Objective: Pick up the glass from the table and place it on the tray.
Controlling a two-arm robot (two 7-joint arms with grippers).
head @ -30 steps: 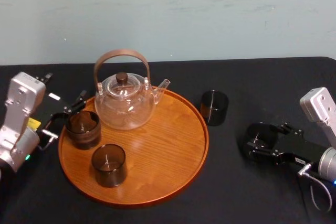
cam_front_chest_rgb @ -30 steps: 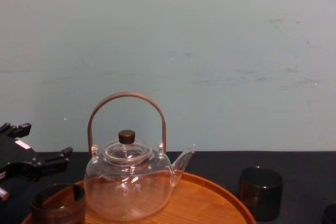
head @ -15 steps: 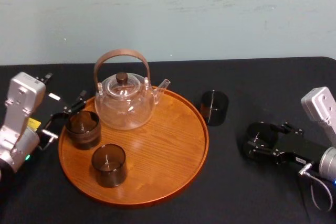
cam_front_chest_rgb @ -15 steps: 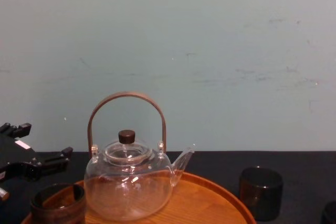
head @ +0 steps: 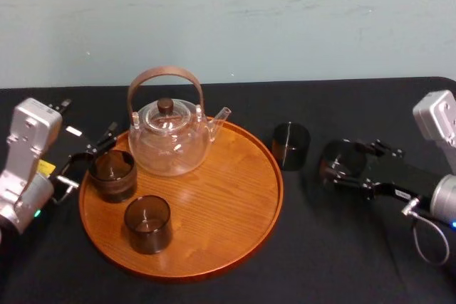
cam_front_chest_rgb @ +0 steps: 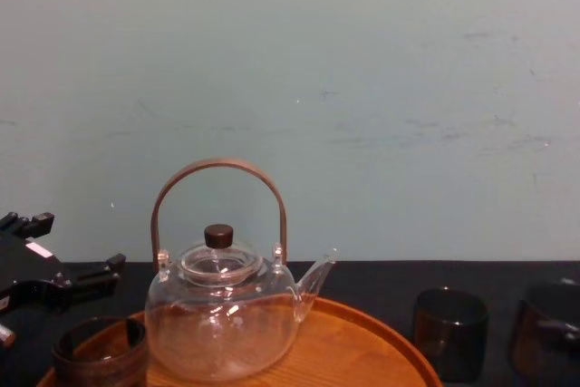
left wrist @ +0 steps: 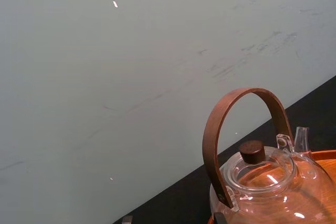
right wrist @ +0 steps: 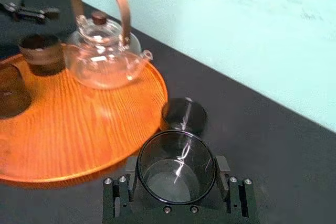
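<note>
Matte black table (head: pixel 235 286), pale wall behind. R gripper (right wrist: pixel 176 177) is clamped on the dark smoked-glass tumbler (head: pixel 340 163), right of the round orange-brown wooden tray (head: pixel 228 197); can't tell if it's off the table. I'd say it's light, stiff, slick and breakable, so grip mid-wall, gently. L gripper (head: pixel 85 163) sits spread at the tray's left edge.

Count, near to far: 4 tumblers:
- front tumbler (head: pixel 147 223) on tray
- left tumbler (head: pixel 112 174) on tray
- the held one
- loose tumbler (head: pixel 291 145) just beside the rim

Plus 1 tray, 1 clear glass teapot (head: pixel 169 140).

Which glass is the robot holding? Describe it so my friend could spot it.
Start at the round wooden tray on the black table. Past its right rim are two dark glasses off the tray: a lone glass standing on the table, and the held glass farther right. It is the only one clasped in the right hand.
</note>
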